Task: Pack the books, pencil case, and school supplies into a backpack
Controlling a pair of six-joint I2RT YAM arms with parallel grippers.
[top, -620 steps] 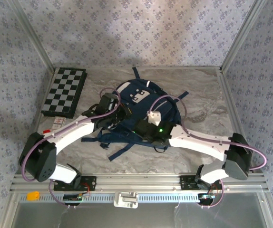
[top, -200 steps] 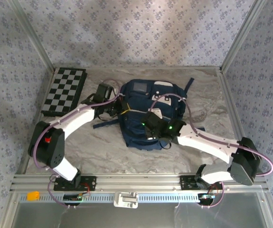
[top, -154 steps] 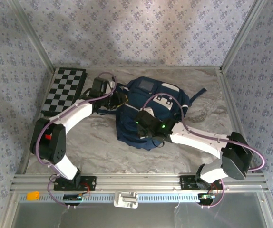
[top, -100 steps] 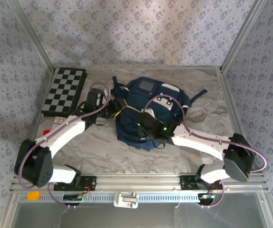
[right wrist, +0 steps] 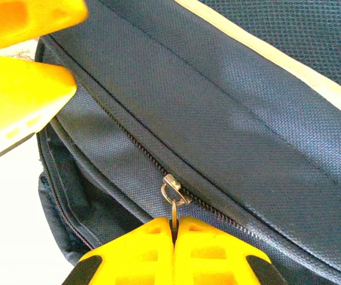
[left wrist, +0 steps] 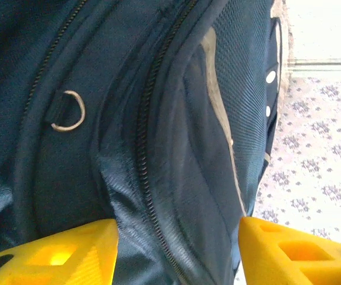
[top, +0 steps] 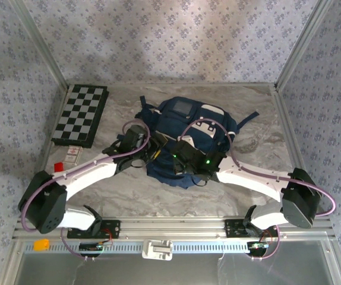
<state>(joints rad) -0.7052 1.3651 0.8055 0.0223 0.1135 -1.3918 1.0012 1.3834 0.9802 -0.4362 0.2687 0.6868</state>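
Backpack woven navy; right end effector nips wire zip-pull, left end effector wide.

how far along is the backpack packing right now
Done: nothing I can confirm; the inside of the large navy blue fabric backpack is hidden. In hand: the right gripper is shut on its metal zipper pull, the open left gripper straddles a fabric fold. Left: the small flat red pencil case lies on the marble table.

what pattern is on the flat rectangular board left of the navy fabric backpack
Black-and-white checks on the flat rectangular board, clearest in the top external view.
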